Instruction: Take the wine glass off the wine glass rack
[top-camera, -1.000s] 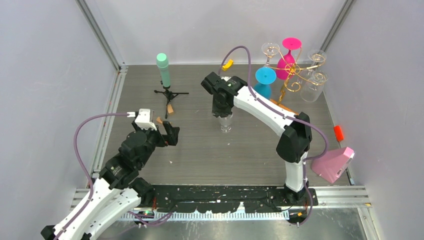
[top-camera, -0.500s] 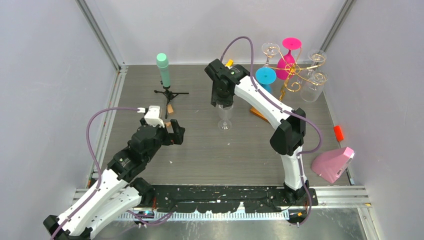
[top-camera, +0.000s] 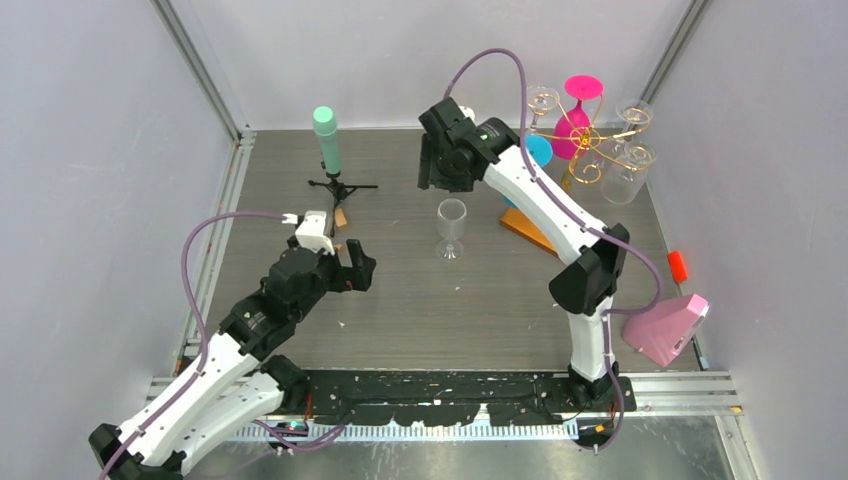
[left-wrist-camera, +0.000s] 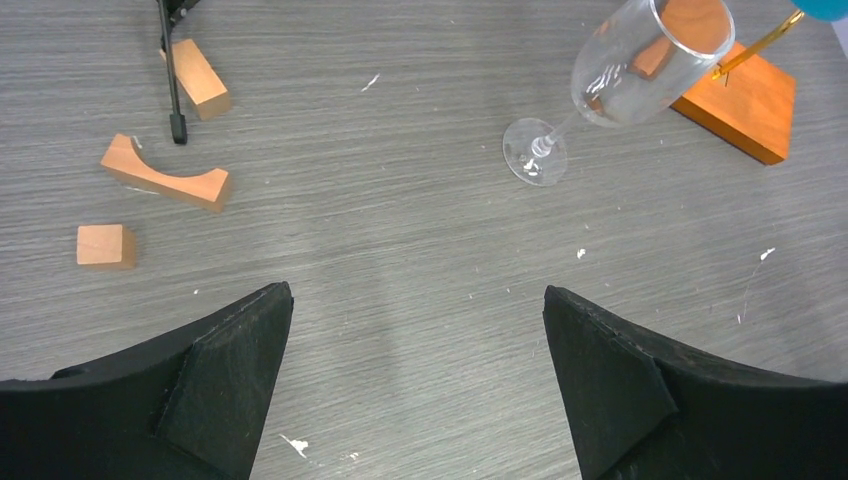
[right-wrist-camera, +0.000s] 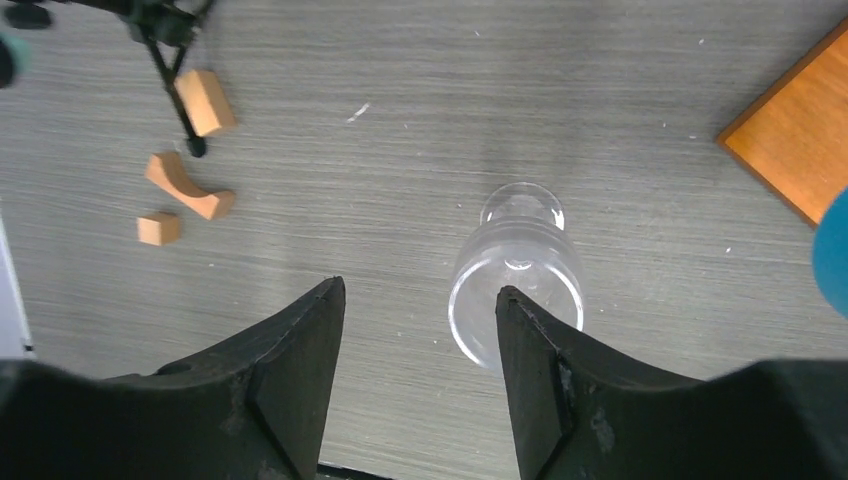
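A clear wine glass (top-camera: 451, 228) stands upright on the table by itself, apart from both grippers. My right gripper (top-camera: 438, 182) hovers above and just behind it, open, with nothing between its fingers. In the right wrist view the glass (right-wrist-camera: 517, 270) sits below, partly behind the right finger (right-wrist-camera: 560, 390) of that gripper (right-wrist-camera: 420, 288). The wine glass rack (top-camera: 588, 150) is gold wire on an orange wooden base (top-camera: 528, 230) at the back right, with pink, teal and clear glasses hanging on it. My left gripper (left-wrist-camera: 417, 292) is wide open over bare table, the glass (left-wrist-camera: 640, 60) far ahead on its right.
A black tripod holding a mint-green cylinder (top-camera: 328, 140) stands at the back left, with small wooden blocks (left-wrist-camera: 165, 180) by its feet. A pink object (top-camera: 668, 328) and a red piece (top-camera: 678, 265) lie by the right wall. Walls enclose the table on three sides.
My right gripper opened, let go of the wine glass, and rose back toward the rack. The glass stays standing on the table. My left arm edged forward and right.
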